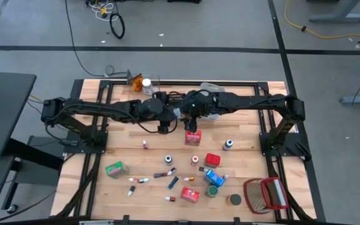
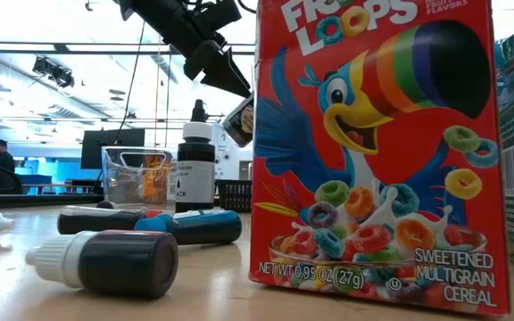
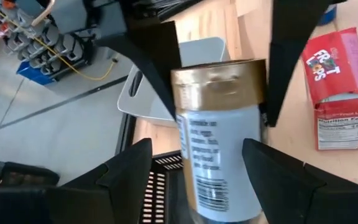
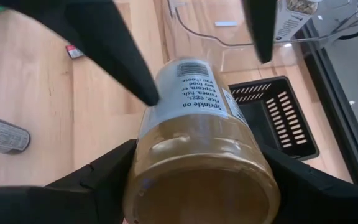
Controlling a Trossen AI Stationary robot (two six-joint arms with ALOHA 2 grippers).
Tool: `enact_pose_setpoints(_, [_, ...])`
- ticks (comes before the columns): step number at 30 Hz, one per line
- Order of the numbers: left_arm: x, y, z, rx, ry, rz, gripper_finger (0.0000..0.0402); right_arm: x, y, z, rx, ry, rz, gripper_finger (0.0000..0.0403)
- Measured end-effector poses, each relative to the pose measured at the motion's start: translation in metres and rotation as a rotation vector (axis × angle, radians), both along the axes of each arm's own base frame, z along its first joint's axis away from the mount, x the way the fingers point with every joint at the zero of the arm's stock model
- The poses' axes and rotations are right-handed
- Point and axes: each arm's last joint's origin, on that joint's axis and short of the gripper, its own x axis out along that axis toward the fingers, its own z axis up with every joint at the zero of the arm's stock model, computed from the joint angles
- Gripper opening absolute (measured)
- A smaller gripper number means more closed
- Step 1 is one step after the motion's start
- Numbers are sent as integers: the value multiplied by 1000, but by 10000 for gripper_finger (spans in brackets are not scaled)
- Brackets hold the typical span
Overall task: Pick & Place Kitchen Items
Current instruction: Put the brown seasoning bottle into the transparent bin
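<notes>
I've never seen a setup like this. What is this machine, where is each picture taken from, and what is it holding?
It is a robot with two dark arms at a wooden table. One picture looks straight down from above, one looks level across the tabletop, and two come from cameras on the arms' wrists. Small groceries lie scattered on the table: a red Froot Loops box, a green box, little food-colouring tubes and small cans. A red-and-white wire basket sits at one corner. The arms meet over the far middle of the table. The right gripper is clamped on a gold-lidded jar at its lid end, and the left gripper is at the other end. It looks like a handover.
</notes>
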Motion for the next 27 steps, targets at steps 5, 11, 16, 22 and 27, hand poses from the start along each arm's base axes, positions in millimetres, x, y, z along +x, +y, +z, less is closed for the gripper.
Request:
enact_pose_setpoints(5, [-2, 0, -3, -13, 33, 9, 299, 0, 0, 0, -3, -3, 0, 288])
enact_pose_setpoints(11, [-3, -4, -7, -98, 49, -30, 339, 0, 0, 1, -4, -7, 0, 288])
enact_pose_setpoints(16, [-1, -4, -8, -129, 31, -31, 348, 3, 0, 3, -2, -37, 5, 288])
enact_pose_setpoints(22, [-1, 0, -8, -108, 29, 4, 348, 9, 1, 9, 16, -134, 31, 288])
enact_pose_setpoints(27, [-2, 2, -7, -52, 39, 45, 348, 13, 1, 13, 35, -191, 71, 288])
